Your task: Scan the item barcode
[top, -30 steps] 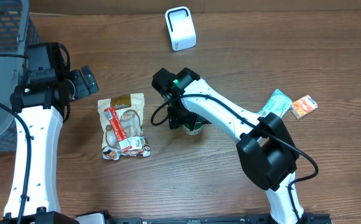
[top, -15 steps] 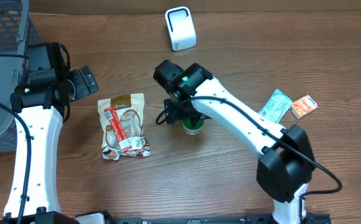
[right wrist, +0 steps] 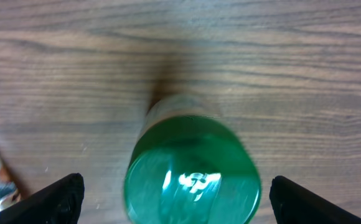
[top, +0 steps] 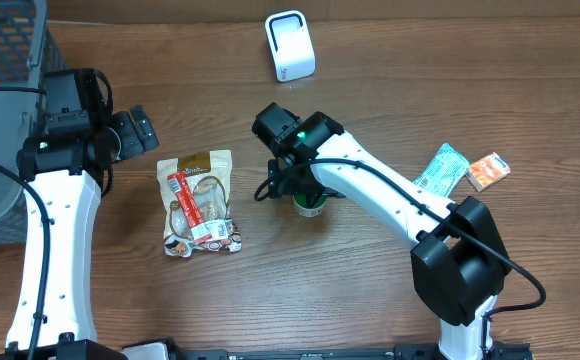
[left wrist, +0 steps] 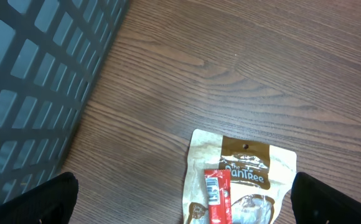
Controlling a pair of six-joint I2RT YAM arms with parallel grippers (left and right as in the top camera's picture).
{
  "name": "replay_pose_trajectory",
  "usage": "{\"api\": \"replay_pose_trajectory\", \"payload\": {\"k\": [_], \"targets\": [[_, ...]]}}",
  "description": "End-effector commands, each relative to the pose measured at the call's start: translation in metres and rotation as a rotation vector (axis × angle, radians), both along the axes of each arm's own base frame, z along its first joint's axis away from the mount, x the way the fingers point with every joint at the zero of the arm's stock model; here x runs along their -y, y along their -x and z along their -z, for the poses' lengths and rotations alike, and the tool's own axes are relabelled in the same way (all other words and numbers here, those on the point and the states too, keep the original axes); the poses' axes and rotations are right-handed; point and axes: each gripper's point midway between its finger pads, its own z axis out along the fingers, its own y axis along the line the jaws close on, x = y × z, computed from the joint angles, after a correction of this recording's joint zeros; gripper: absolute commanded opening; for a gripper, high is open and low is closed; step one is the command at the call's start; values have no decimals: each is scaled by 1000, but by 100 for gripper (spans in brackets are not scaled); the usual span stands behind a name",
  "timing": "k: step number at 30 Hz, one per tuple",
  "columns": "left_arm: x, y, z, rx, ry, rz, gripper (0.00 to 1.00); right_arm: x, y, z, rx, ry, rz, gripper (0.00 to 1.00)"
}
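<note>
green-lidded bottle (right wrist: 192,168) free between spread jaws of right gripper (right wrist: 177,199) — left gripper (left wrist: 183,199) spread too.

The left gripper (left wrist: 185,202) is hanging wide open over the wooden table (left wrist: 243,68), its dark fingertips showing in the bottom corners, while a tan snack pouch (left wrist: 249,168) with a red packet (left wrist: 216,190) on it is lying near a grey mesh basket (left wrist: 37,81) at the upper left.
</note>
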Motion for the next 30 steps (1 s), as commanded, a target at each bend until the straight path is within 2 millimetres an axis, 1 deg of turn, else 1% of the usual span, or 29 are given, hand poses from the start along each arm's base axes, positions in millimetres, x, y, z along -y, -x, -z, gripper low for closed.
{"api": "replay_pose_trajectory", "payload": {"k": [1,5,8,16,21,30], "targets": [[-2,-2,-8,19,-16,7,100,13,-5,3,32,35,26,94],[-2,-2,-8,19,-16,7,100,16,-6,11,44,46,26,88],[-2,-2,-8,19,-16,7,100,16,-6,22,44,49,-20,85],[-2,-2,-8,19,-16,7,100,16,-1,41,35,32,-26,81],[-2,-2,-8,19,-16,7,100,16,-1,44,39,30,-26,77],[-2,-2,-8,19,-16,7,100,15,-2,45,43,27,-26,76]]}}
